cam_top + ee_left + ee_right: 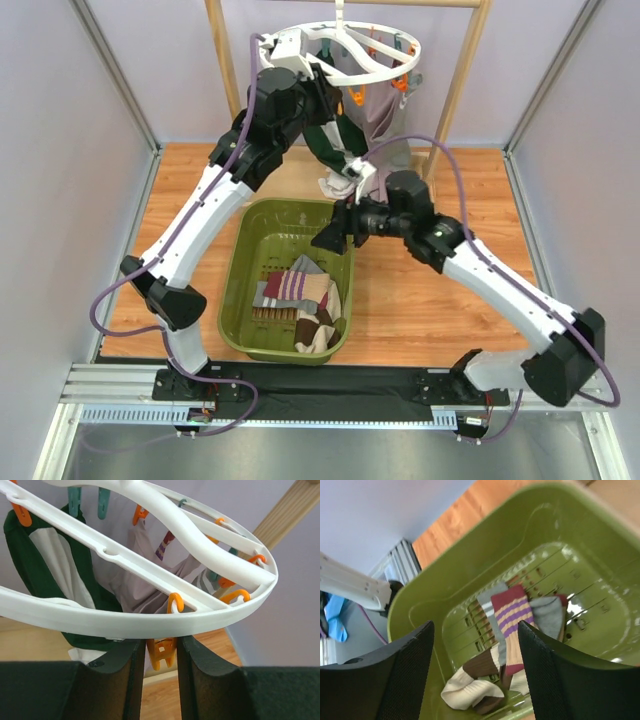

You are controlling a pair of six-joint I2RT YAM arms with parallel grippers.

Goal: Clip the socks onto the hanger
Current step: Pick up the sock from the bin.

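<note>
The white ring hanger (100, 615) hangs from the rack, and my left gripper (161, 644) sits just under its rim, shut on a dangling orange clip (162, 656). A dark green sock (30, 560) and a lilac-grey sock (135, 580) hang from other clips. Below, my right gripper (475, 627) is open over the basket with nothing between its fingers. In the basket lie a maroon-pink striped sock (512, 617), a grey sock with white stripes (492, 605) and a brown-and-cream sock (480, 680).
The olive-green slotted basket (245, 270) stands mid-table, between the arms. Two wooden rack posts (222, 60) (462, 70) rise at the back. Grey walls close in the left, right and rear sides of the wooden tabletop (420, 300).
</note>
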